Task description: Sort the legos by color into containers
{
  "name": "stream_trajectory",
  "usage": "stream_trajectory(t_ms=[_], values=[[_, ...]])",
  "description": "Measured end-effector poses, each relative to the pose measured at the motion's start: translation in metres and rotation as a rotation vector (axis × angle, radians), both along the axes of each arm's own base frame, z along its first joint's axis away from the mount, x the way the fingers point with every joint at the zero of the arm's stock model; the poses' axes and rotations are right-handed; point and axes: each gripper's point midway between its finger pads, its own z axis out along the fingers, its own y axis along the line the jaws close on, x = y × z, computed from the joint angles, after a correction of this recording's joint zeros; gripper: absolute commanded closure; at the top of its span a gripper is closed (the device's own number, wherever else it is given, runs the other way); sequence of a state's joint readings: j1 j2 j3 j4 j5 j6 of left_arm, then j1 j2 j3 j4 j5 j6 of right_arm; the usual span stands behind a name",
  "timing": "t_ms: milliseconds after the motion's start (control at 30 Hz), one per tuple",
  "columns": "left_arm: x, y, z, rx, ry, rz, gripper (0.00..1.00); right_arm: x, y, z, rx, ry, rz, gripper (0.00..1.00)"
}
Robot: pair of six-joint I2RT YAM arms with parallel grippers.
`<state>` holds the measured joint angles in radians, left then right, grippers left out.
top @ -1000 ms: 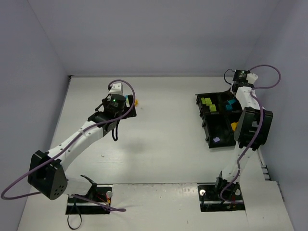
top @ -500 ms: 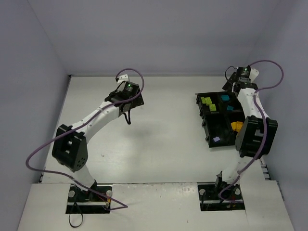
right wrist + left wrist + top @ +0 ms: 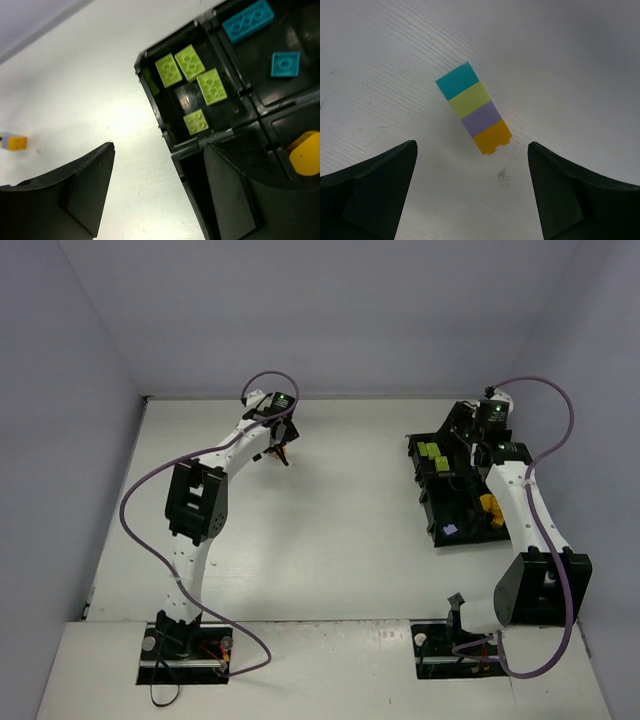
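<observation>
- Left tool (image 3: 471, 150): its two dark fingers are spread wide with nothing between the pads. Through its own camera I see it above a four-brick stack (image 3: 474, 114), touching none of it.
- That stack lies flat on the table (image 3: 340, 520), left of centre (cyan, lime, lavender, then orange, joined in one row). The stud marks on the orange end are too blurred for me to read.
- Right tool (image 3: 159, 147): jaws apart and holding nothing, hanging over the far-left corner of the black tray (image 3: 430, 508), which sits at the table's far right.
- Tray contents from the right wrist: four lime bricks (image 3: 190, 62) share one compartment, two cyan bricks (image 3: 248, 20) lie in the next, and an orange brick (image 3: 305, 152) is in a third. The overhead view shows a lavender brick (image 3: 451, 530) in the nearest compartment.
- The table is matt white with faint streaks like wood grain, and a small dark speck (image 3: 502, 174) sits just beside the stack's orange end.
- Plain pale lavender-grey walls (image 3: 330, 310) close in three sides of the table.
- A green light (image 3: 282, 398) glows on the left wrist, and purple cables (image 3: 150, 490) loop along both arms.
</observation>
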<state>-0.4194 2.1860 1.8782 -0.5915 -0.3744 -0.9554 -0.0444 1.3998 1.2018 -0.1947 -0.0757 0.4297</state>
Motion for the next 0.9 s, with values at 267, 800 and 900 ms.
stream_trajectory(t_ms=[267, 800, 900], values=[[0.019, 0.008, -0.031, 0.026, 0.015, 0.071, 0.17, -0.024, 0.023, -0.031, 0.059, 0.074, 0.099, 0.31], [0.021, 0.02, -0.046, 0.14, -0.017, 0.026, 1.0, -0.04, 0.043, -0.015, 0.09, 0.023, 0.208, 0.32], [0.006, 0.027, -0.038, 0.212, -0.03, -0.062, 1.0, -0.041, 0.049, -0.015, 0.101, 0.022, 0.235, 0.32]])
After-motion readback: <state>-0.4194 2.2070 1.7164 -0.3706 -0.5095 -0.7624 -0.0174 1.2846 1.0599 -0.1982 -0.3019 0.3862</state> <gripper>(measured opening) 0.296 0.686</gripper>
